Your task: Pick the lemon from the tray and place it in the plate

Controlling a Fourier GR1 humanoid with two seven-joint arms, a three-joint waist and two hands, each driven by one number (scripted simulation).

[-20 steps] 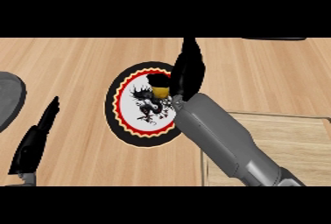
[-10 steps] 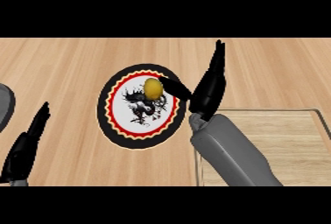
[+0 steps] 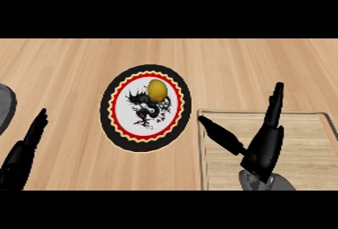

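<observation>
Head view, looking steeply down on the wooden counter [image 3: 66,62]. One lemon [image 3: 156,89] lay on the one plate [image 3: 109,117], a round plate with a black rim, a red scalloped ring and a dark figure on its white centre. The lemon rested on the plate's far part, beyond and to the left of the right hand [image 3: 264,143], well apart from it and touched by neither hand.

The right hand stood over the one tray [image 3: 325,117], a shallow clear-walled tray with a pale wooden floor. Its fingers were straight and pointed away from the robot, the thumb splayed out to the left toward the plate; thumb and fingers were apart and held nothing. The plate lay just to the left of that thumb tip. No lemon showed in the part of the tray that was visible.

The left hand [image 3: 23,152] showed at the lower left edge, fingers straight and together, holding nothing; it appeared to be at rest. A grey rounded object [image 3: 5,107], cut off by the frame, lay just beyond and to the left of it; what it was could not be told.

Judged from this arrangement, the task seemed essentially complete: the lemon was off the tray and settled on the plate, released. What seemed left, if anything, was for the right hand to be drawn clear of the tray.

Count: lemons, one; plates, one; trays, one; hands, two; partly seen grey object, one.
</observation>
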